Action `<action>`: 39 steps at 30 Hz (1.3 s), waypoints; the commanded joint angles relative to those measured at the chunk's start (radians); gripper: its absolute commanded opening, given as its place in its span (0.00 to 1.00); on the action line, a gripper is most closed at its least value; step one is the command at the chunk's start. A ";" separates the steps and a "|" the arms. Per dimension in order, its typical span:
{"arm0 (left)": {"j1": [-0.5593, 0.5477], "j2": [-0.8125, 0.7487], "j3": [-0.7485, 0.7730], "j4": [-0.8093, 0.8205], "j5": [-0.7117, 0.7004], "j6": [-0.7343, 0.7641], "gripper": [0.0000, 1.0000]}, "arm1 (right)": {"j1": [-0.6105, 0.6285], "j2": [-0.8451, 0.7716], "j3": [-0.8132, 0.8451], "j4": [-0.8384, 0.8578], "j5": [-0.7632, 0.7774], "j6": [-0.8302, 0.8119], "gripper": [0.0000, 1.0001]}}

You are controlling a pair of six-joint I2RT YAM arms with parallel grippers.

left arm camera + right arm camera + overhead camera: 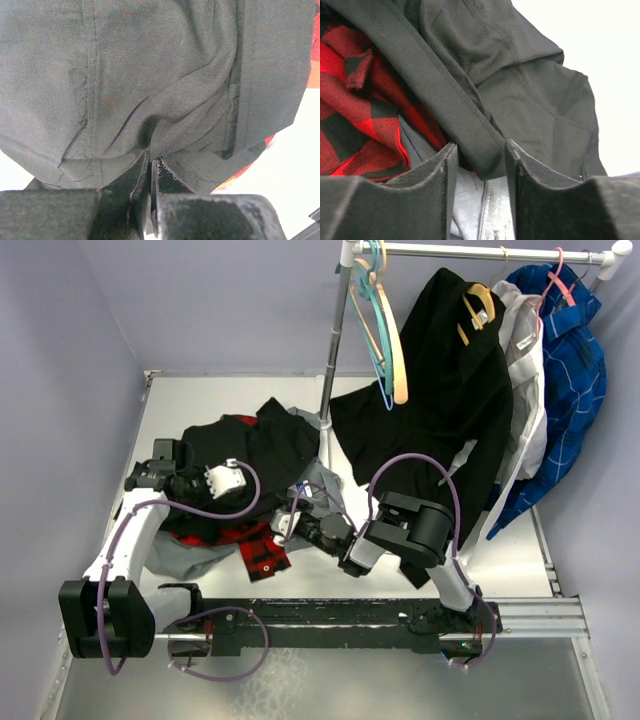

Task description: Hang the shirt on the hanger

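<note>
The black shirt (pixel 270 440) lies crumpled on top of a clothes pile on the table. My left gripper (pixel 240 480) reaches into it from the left. In the left wrist view this gripper (pixel 150 159) is shut, pinching a fold of the shirt (pixel 150 75). My right gripper (pixel 292 526) comes at the pile from the right. Its jaws (pixel 480 145) stand apart around the end of a black stitched band of the shirt (pixel 445 95), with a gap on the left side. The tan wooden hanger (pixel 398 365) hangs empty on the rack at the back.
A red-and-black plaid shirt (pixel 262 552) (pixel 355 115) and a grey garment (pixel 190 558) (pixel 470 200) lie under the shirt. Teal hangers (pixel 372 310) share the rack pole (pixel 338 350). A long black garment (pixel 450 410), a white one (pixel 528 390) and a blue jacket (pixel 572 370) hang at right.
</note>
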 commanded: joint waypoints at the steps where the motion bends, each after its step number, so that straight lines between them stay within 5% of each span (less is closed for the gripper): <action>1: -0.003 -0.003 0.052 -0.007 0.007 0.000 0.06 | 0.005 0.044 0.095 0.104 0.008 -0.034 0.35; 9: -0.007 -0.039 0.163 -0.148 0.026 -0.026 0.07 | 0.008 -0.040 0.081 0.091 0.020 -0.044 0.00; 15: -0.007 -0.078 0.344 -0.372 0.050 -0.034 0.11 | 0.049 -0.337 -0.087 0.005 0.073 -0.028 0.00; 22: -0.007 -0.182 0.556 -0.373 -0.021 -0.071 0.12 | 0.082 -0.799 0.089 -0.680 0.050 0.100 0.00; 27: -0.007 -0.207 0.717 -0.392 0.023 -0.136 0.13 | 0.084 -0.905 0.280 -0.996 0.043 0.113 0.00; 31: -0.007 -0.217 0.679 -0.654 0.282 -0.059 0.71 | 0.084 -0.888 0.347 -1.071 0.092 0.074 0.00; 34: -0.007 -0.261 0.507 -0.699 0.332 -0.023 0.83 | 0.081 -0.870 0.333 -1.039 0.087 0.072 0.00; 39: -0.006 -0.361 0.316 -0.716 0.350 -0.005 0.87 | 0.079 -0.828 0.288 -1.005 0.117 0.075 0.00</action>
